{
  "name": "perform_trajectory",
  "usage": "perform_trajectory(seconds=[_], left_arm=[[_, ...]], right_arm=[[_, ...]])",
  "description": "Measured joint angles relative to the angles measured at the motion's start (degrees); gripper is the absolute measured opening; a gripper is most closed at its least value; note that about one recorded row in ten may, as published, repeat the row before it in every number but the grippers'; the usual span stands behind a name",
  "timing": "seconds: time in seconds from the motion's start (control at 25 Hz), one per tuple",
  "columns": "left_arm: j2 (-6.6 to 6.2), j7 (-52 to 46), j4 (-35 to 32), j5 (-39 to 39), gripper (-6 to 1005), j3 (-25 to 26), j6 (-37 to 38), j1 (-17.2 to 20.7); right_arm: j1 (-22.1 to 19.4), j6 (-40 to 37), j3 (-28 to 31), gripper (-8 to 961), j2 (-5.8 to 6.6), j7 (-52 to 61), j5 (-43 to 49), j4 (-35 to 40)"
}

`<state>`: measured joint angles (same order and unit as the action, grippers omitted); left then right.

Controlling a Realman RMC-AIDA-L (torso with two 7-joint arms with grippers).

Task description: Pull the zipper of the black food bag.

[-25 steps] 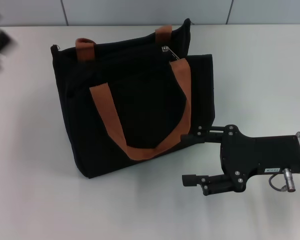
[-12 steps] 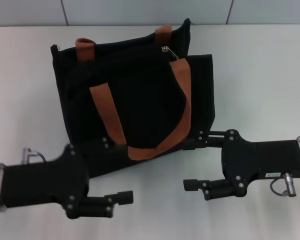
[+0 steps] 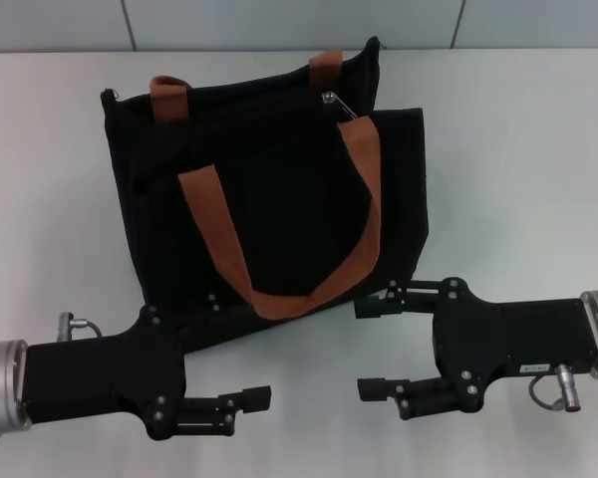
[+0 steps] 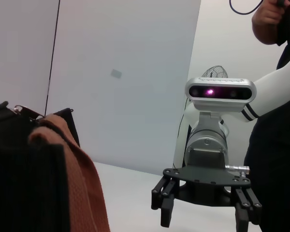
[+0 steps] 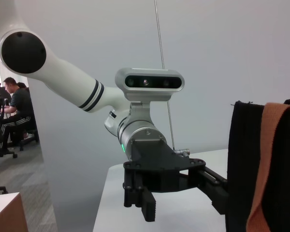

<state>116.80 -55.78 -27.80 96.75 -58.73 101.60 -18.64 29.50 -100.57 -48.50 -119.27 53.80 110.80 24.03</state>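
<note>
The black food bag (image 3: 279, 199) lies on the white table, one of its two rust-brown handles (image 3: 364, 199) draped over its front. The silver zipper (image 3: 331, 98) sits at the bag's top edge, towards its right end. My left gripper (image 3: 241, 349) is open at the bag's near left corner, one finger against the bag's bottom edge. My right gripper (image 3: 364, 347) is open at the bag's near right corner, facing the left one. The left wrist view shows the bag (image 4: 19, 183) and the right gripper (image 4: 205, 212). The right wrist view shows the bag (image 5: 241, 169) and the left gripper (image 5: 181, 203).
The white table (image 3: 518, 149) runs back to a grey wall. A person (image 4: 280, 96) stands behind the right arm in the left wrist view. Seated people (image 5: 14, 106) show far off in the right wrist view.
My left arm has come in from the left and set its open gripper at the bag's near left corner. My right gripper has shifted a little left and nearer.
</note>
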Motion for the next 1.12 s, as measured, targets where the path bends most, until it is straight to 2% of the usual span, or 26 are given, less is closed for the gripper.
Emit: perform_trajectory(seconds=[1.12], left_arm=[[0.45,0.76,0.27,0.04,834,-0.84,-2.28,0.2]], right_arm=[[0.04,-0.01,-0.01,788,0.1,-0.11,0.03,-0.22]])
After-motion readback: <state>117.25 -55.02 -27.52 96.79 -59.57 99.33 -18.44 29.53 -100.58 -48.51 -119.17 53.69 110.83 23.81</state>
